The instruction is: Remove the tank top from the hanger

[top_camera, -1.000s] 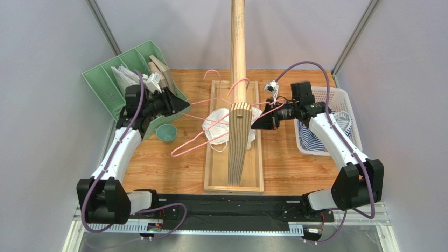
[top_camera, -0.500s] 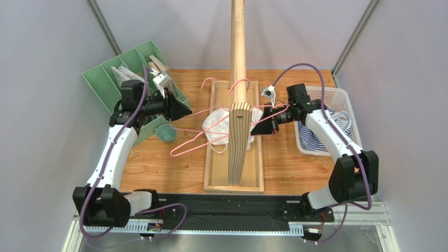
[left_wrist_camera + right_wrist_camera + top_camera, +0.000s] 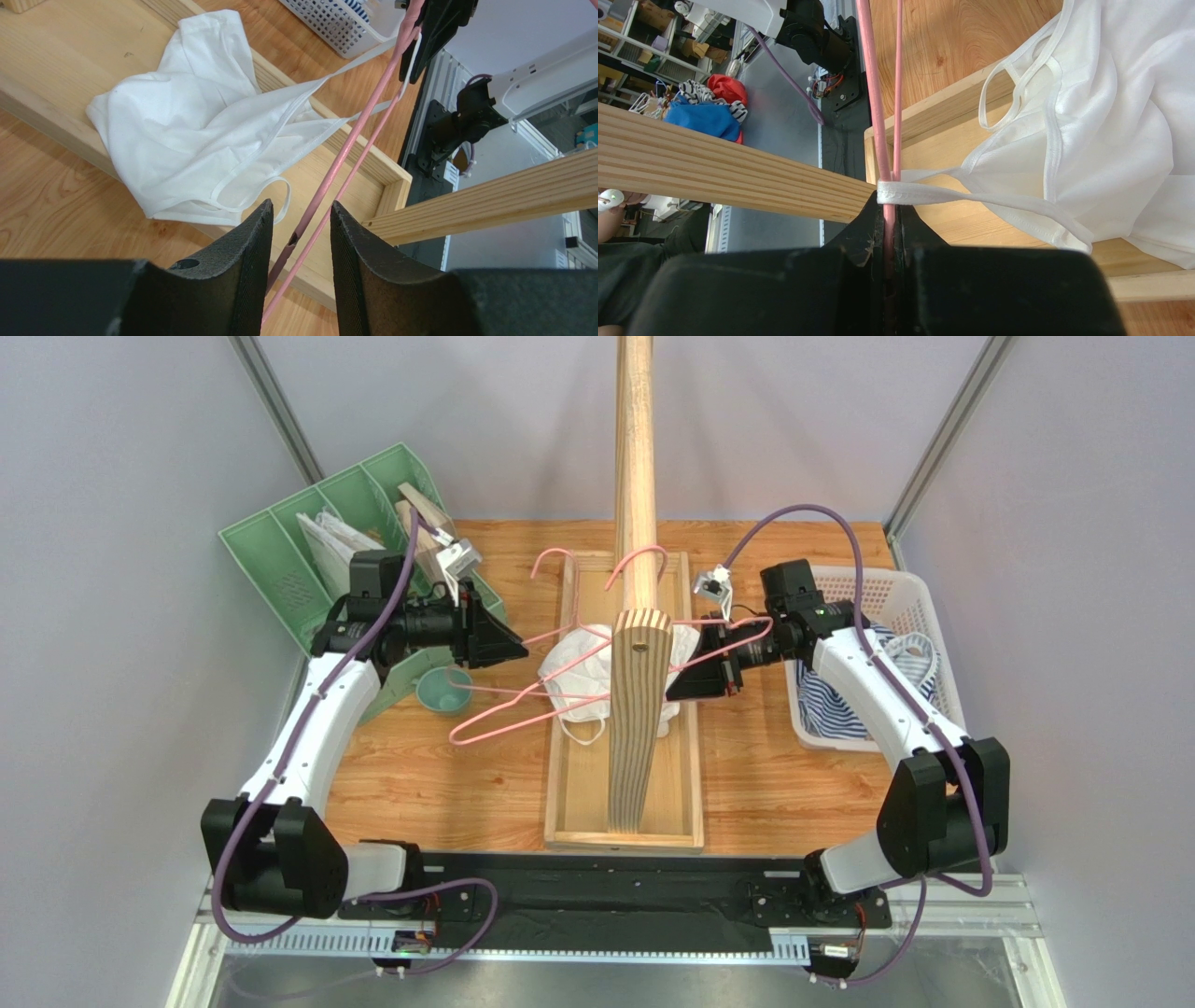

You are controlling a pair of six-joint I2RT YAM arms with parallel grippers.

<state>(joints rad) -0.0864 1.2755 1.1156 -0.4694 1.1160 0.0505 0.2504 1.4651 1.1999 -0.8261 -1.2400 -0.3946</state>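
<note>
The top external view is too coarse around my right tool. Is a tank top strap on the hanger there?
Observer: Yes. The right wrist view shows one white strap looped over the pink hanger right at the right tool, which is shut on the wire.
Operator: Has the left tool gripped it?
Observer: No. The left wrist view shows it open, both hanger wires running through its gap.
Operator: And the tank top itself?
Observer: Bunched over the wooden base's rim.

The left arm (image 3: 316, 728) has swung in, its fingers (image 3: 242, 266) now straddling the pink hanger (image 3: 342, 150).
</note>
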